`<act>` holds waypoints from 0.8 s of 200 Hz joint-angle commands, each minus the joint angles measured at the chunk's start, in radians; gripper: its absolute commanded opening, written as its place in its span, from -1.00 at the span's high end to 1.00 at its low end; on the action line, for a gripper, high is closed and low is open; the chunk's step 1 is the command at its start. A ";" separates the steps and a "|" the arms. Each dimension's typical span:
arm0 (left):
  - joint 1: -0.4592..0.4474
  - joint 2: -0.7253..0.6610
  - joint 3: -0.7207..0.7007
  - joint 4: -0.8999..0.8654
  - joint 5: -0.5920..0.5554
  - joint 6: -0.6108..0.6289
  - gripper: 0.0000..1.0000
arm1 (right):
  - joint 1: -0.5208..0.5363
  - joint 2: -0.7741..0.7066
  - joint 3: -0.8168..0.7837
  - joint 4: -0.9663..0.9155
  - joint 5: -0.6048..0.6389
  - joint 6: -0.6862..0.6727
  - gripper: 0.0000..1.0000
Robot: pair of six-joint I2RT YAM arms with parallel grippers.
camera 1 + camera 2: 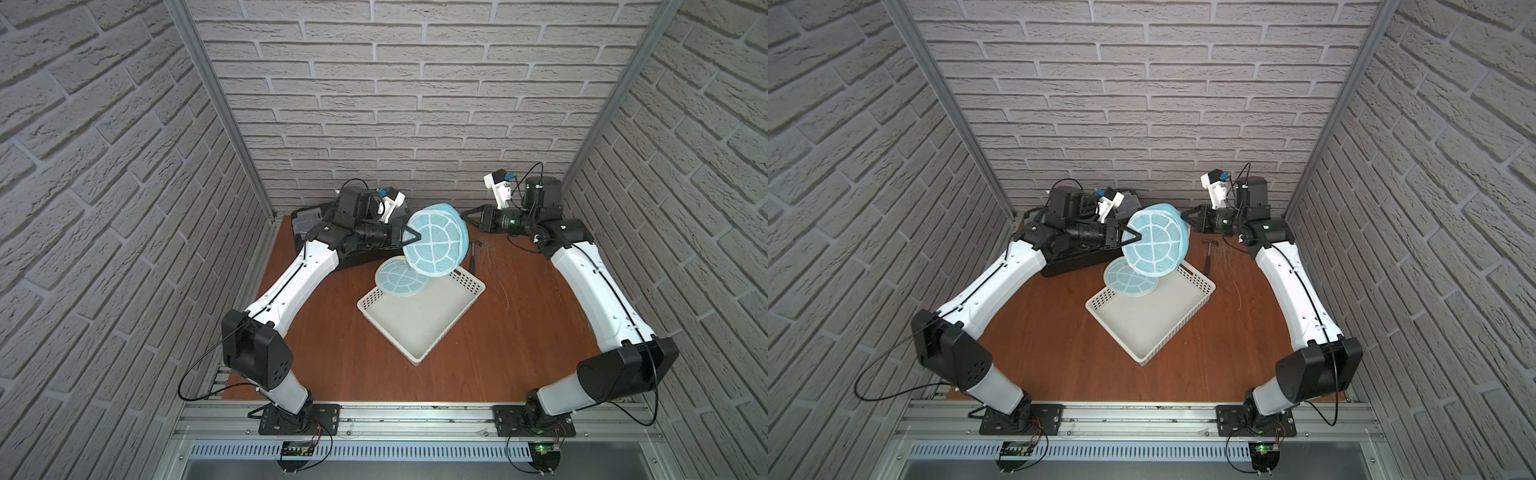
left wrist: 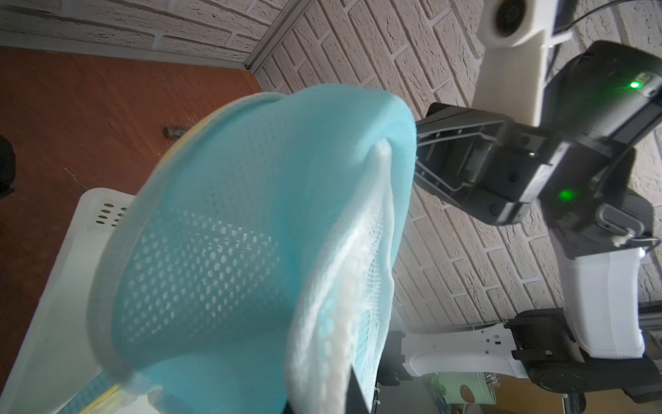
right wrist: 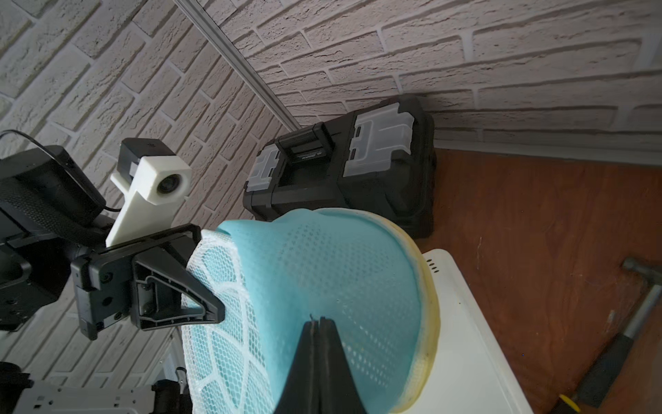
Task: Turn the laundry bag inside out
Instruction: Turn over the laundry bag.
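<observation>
Plainly, the left hand (image 1: 417, 237) is clamped shut on the laundry bag (image 1: 436, 243), gripping the 9 o'clock edge of its spoked round end. The bag hangs clear of the counter (image 1: 332, 345), above the 12 o'clock end of the white basket (image 1: 419, 328). A second spoked round panel (image 1: 401, 280) leans on the basket's 11 o'clock rim. At the bag's 2 o'clock side, the right hand (image 3: 318, 322) has its fingers pressed together on a pinch of blue mesh. A hammer (image 1: 474, 251) lies on the counter at the bag's 3 o'clock.
</observation>
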 commanded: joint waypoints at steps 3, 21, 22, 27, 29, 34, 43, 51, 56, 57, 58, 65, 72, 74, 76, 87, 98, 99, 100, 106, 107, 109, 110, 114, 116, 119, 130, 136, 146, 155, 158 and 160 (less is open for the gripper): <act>-0.010 -0.027 0.012 0.038 0.058 0.035 1.00 | -0.038 -0.034 -0.060 0.060 -0.071 0.083 0.94; -0.016 -0.035 0.010 0.039 0.071 0.042 1.00 | -0.048 -0.040 -0.083 0.067 -0.110 0.090 0.94; -0.016 -0.035 0.010 0.038 0.071 0.044 1.00 | -0.050 -0.040 -0.083 0.067 -0.114 0.091 0.94; -0.016 -0.035 0.010 0.035 0.070 0.046 1.00 | -0.052 -0.043 -0.083 0.068 -0.124 0.097 0.93; -0.016 -0.035 0.010 0.033 0.070 0.047 1.00 | -0.052 -0.045 -0.083 0.069 -0.129 0.099 0.91; -0.016 -0.035 0.012 0.029 0.067 0.049 1.00 | -0.054 -0.050 -0.081 0.072 -0.141 0.105 0.77; -0.014 -0.034 0.011 0.026 0.064 0.051 1.00 | -0.055 -0.065 -0.074 0.073 -0.143 0.109 0.41; -0.014 -0.030 0.012 0.025 0.062 0.050 1.00 | -0.055 -0.085 -0.071 0.075 -0.134 0.109 0.13; -0.015 -0.029 0.013 0.024 0.062 0.050 1.00 | -0.055 -0.098 -0.072 0.077 -0.127 0.109 0.01; -0.014 -0.028 0.014 0.025 0.062 0.049 1.00 | -0.055 -0.101 -0.072 0.078 -0.126 0.109 -0.02; -0.015 -0.028 0.014 0.025 0.062 0.048 1.00 | -0.055 -0.103 -0.072 0.079 -0.124 0.109 -0.05; -0.016 -0.025 0.015 0.025 0.064 0.047 1.00 | -0.055 -0.120 -0.078 0.090 -0.115 0.117 -0.22; -0.016 -0.021 0.018 0.026 0.064 0.046 1.00 | -0.055 -0.134 -0.102 0.135 -0.128 0.147 -0.30; -0.017 -0.021 0.019 0.026 0.064 0.047 1.00 | -0.055 -0.137 -0.109 0.147 -0.132 0.157 -0.31; -0.016 -0.020 0.019 0.025 0.065 0.045 1.00 | -0.055 -0.140 -0.116 0.166 -0.135 0.166 -0.33; -0.016 -0.014 0.023 0.024 0.067 0.045 1.00 | -0.055 -0.150 -0.143 0.226 -0.147 0.204 -0.38; -0.017 -0.013 0.025 0.023 0.067 0.044 1.00 | -0.051 -0.152 -0.145 0.233 -0.149 0.204 -0.40; -0.016 -0.012 0.024 0.022 0.067 0.044 1.00 | -0.050 -0.152 -0.145 0.232 -0.149 0.202 -0.40; -0.017 -0.013 0.024 0.022 0.067 0.044 1.00 | -0.050 -0.152 -0.145 0.232 -0.150 0.201 -0.40; -0.017 -0.013 0.025 0.022 0.067 0.043 1.00 | -0.044 -0.150 -0.144 0.228 -0.150 0.193 -0.40; -0.018 -0.013 0.025 0.022 0.067 0.043 1.00 | -0.043 -0.149 -0.143 0.227 -0.150 0.192 -0.40; -0.018 -0.013 0.025 0.022 0.067 0.045 1.00 | -0.042 -0.148 -0.142 0.226 -0.150 0.190 -0.40; -0.018 -0.013 0.025 0.022 0.067 0.045 1.00 | -0.040 -0.148 -0.142 0.225 -0.150 0.187 -0.40; -0.018 -0.013 0.025 0.021 0.067 0.045 1.00 | -0.035 -0.146 -0.138 0.220 -0.149 0.182 -0.40; -0.019 -0.013 0.025 0.020 0.067 0.045 1.00 | -0.032 -0.144 -0.137 0.217 -0.150 0.177 -0.41; -0.019 -0.013 0.026 0.020 0.067 0.045 1.00 | -0.029 -0.141 -0.132 0.211 -0.150 0.170 -0.41; -0.020 -0.012 0.025 0.020 0.067 0.045 1.00 | -0.013 -0.131 -0.112 0.173 -0.140 0.138 -0.40; -0.021 -0.011 0.026 0.020 0.067 0.046 1.00 | -0.004 -0.125 -0.099 0.152 -0.134 0.117 -0.39; -0.023 -0.010 0.027 0.021 0.068 0.047 1.00 | 0.006 -0.115 -0.080 0.127 -0.123 0.097 -0.33; -0.025 -0.008 0.029 0.022 0.068 0.046 1.00 | 0.012 -0.106 -0.066 0.108 -0.116 0.083 -0.26; -0.027 -0.007 0.030 0.021 0.069 0.046 1.00 | 0.012 -0.103 -0.061 0.101 -0.116 0.078 -0.24; -0.027 -0.007 0.030 0.022 0.068 0.046 1.00 | 0.014 -0.100 -0.059 0.097 -0.115 0.073 -0.22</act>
